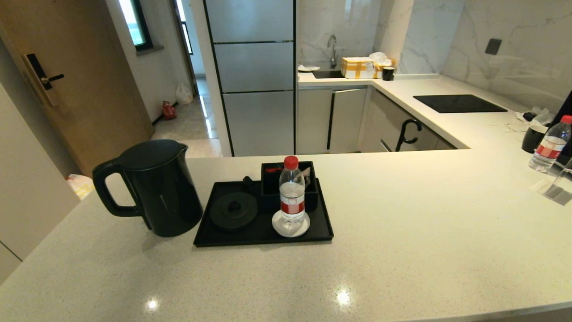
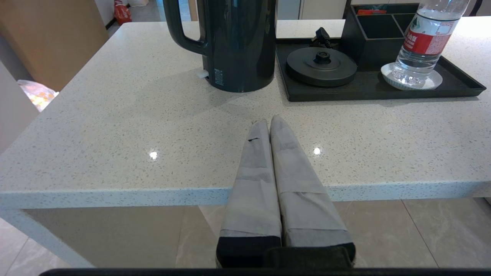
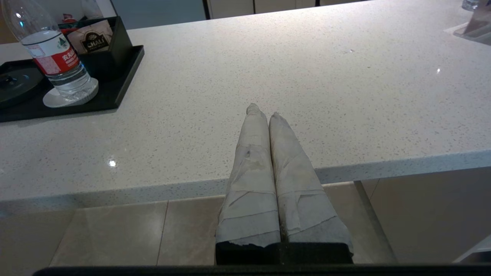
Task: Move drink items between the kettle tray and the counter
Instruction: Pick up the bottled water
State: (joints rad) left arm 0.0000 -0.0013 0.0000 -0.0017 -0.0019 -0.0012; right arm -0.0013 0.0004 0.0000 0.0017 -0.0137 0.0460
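The black kettle (image 1: 154,188) stands on the counter (image 1: 402,232) just left of the kettle tray (image 1: 263,235), handle to the left. On the tray's white coaster (image 1: 276,227) a water bottle (image 1: 292,192) with a red cap stands upright, beside the empty round kettle base (image 1: 233,210) and in front of the compartment box (image 1: 268,188). My left gripper (image 2: 269,122) is shut and empty, over the counter's near edge, short of the kettle (image 2: 238,46). My right gripper (image 3: 264,111) is shut and empty too, over the near edge right of the tray (image 3: 115,92). Neither arm shows in the head view.
A second water bottle (image 1: 550,145) and a black mug (image 1: 533,137) stand at the far right of the counter by a clear stand (image 1: 558,185). A black cooktop (image 1: 458,103) lies further back. Sink area with boxes (image 1: 357,67) is at the rear.
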